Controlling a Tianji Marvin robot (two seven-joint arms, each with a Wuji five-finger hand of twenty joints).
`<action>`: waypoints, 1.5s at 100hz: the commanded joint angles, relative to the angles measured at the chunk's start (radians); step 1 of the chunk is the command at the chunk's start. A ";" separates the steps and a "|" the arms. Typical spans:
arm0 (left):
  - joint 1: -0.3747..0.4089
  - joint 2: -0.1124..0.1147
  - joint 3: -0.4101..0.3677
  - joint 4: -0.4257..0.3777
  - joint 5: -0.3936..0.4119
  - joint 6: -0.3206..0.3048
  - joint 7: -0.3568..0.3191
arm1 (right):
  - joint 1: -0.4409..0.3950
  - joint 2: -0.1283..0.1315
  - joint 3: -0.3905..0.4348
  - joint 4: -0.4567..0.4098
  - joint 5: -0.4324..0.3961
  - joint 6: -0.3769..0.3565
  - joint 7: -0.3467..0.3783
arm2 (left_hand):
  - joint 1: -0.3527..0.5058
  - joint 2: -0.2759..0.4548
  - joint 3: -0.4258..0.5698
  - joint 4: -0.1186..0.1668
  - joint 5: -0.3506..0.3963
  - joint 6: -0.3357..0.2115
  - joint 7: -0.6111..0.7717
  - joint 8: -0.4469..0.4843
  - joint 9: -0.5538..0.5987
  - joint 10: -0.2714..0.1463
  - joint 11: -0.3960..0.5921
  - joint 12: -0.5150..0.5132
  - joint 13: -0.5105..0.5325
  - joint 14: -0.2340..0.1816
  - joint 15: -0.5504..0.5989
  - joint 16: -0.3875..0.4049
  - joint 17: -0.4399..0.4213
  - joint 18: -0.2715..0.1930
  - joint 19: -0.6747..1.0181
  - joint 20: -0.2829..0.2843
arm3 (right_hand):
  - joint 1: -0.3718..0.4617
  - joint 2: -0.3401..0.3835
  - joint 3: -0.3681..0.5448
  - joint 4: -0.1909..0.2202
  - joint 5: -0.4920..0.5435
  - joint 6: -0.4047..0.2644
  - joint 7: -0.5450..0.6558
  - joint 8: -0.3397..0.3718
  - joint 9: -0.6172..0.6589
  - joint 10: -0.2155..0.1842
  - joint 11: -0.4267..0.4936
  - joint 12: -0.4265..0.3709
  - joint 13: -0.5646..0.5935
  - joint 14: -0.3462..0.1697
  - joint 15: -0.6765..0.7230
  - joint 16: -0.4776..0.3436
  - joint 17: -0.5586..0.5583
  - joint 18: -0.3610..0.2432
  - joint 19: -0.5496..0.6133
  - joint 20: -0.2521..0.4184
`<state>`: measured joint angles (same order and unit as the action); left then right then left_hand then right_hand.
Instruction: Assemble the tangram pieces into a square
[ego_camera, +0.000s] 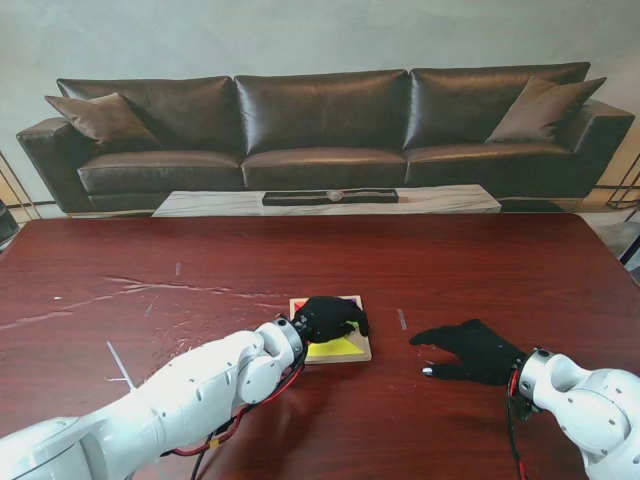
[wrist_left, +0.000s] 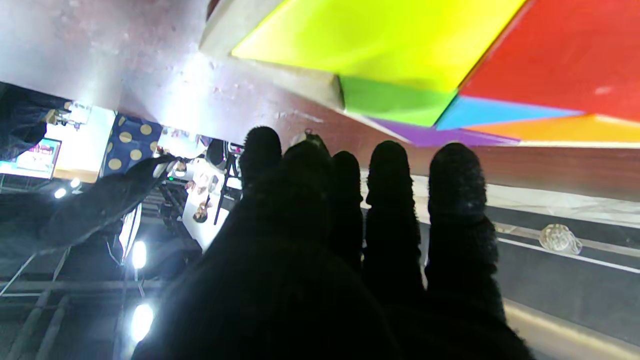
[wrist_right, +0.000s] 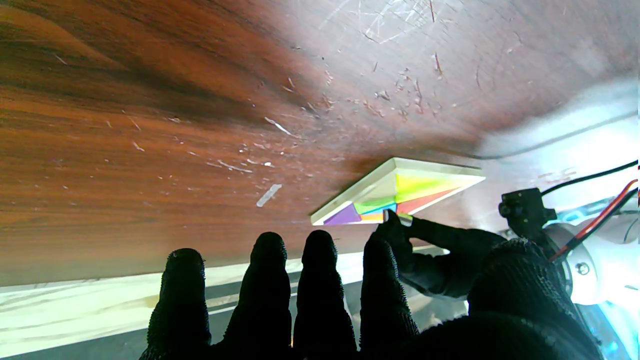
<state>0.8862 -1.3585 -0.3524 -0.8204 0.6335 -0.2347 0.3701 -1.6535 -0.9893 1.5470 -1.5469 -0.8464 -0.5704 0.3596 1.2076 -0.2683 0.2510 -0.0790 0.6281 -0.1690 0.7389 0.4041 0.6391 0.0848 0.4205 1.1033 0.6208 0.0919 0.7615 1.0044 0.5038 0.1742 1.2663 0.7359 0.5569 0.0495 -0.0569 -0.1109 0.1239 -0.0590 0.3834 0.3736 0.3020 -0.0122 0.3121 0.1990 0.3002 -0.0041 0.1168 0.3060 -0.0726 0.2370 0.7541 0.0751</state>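
A shallow wooden tray (ego_camera: 363, 351) lies near the middle of the dark red table, holding the coloured tangram pieces. A yellow piece (ego_camera: 335, 348) shows nearest me and a red corner (ego_camera: 299, 304) shows at the tray's far left. My left hand (ego_camera: 328, 318), in a black glove, rests over the far half of the tray and hides the other pieces. The left wrist view shows yellow (wrist_left: 380, 40), red (wrist_left: 550, 60), green (wrist_left: 395, 102), blue (wrist_left: 490, 112), orange (wrist_left: 550, 129) and purple (wrist_left: 425, 135) pieces lying flush, with straight, empty fingers (wrist_left: 455, 190). My right hand (ego_camera: 470, 350) is held spread above the table, right of the tray, empty.
A small pale strip (ego_camera: 402, 319) lies on the table between the tray and my right hand. Scratches and a white mark (ego_camera: 120, 365) are on the left side. Beyond the table's far edge stand a low table (ego_camera: 330, 200) and a dark leather sofa (ego_camera: 320, 120).
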 joint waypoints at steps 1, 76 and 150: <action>0.005 0.007 -0.007 -0.026 0.003 0.012 0.011 | -0.005 -0.001 -0.002 -0.006 -0.003 0.001 -0.003 | 0.067 0.007 -0.012 0.023 -0.018 0.004 0.001 -0.007 -0.049 0.013 -0.019 -0.028 -0.015 0.003 -0.022 -0.009 0.001 0.011 0.009 0.021 | -0.007 0.010 0.006 0.022 -0.020 -0.022 0.001 -0.006 -0.002 -0.009 -0.005 -0.001 0.008 -0.014 -0.005 0.005 -0.003 0.017 0.000 -0.018; 0.401 0.244 -0.428 -0.627 0.318 0.376 -0.173 | -0.001 -0.007 -0.015 -0.031 -0.015 0.003 -0.034 | -0.217 0.192 -0.133 0.054 -0.202 0.219 -0.300 0.024 -0.300 0.050 -0.124 -0.639 -0.284 0.094 -0.444 -0.494 -0.313 0.063 -0.442 -0.179 | -0.013 0.009 0.004 0.022 -0.027 -0.009 -0.005 -0.009 -0.029 -0.006 -0.012 -0.004 -0.020 -0.022 -0.015 -0.002 0.000 -0.002 -0.002 -0.019; 0.737 0.288 -0.683 -0.873 0.452 0.458 -0.295 | -0.015 -0.007 -0.020 -0.058 -0.011 0.064 -0.005 | -0.385 0.287 -0.270 0.067 -0.458 0.390 -0.688 -0.062 -0.540 0.107 -0.417 -0.830 -0.585 0.033 -0.709 -0.721 -0.559 -0.042 -0.965 -0.492 | -0.034 0.001 0.003 0.022 -0.024 0.073 -0.049 -0.046 -0.078 0.048 -0.072 -0.035 -0.081 -0.028 -0.035 -0.032 -0.010 -0.052 -0.029 -0.032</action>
<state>1.6074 -1.0807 -1.0272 -1.6857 1.0841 0.2247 0.0738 -1.6566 -0.9934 1.5274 -1.5948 -0.8554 -0.5153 0.3441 0.8559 -0.0180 -0.0052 -0.0566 0.2152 0.2020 0.0843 0.3499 0.1448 0.1516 0.0415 0.2954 0.0813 0.1429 0.0946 0.2970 -0.0455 0.1501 0.3473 0.2659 0.5569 0.0495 -0.0569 -0.1109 0.1229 -0.0094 0.3569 0.3491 0.2695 0.0224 0.2704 0.1838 0.2542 -0.0044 0.0933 0.2919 -0.0654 0.2060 0.7438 0.0751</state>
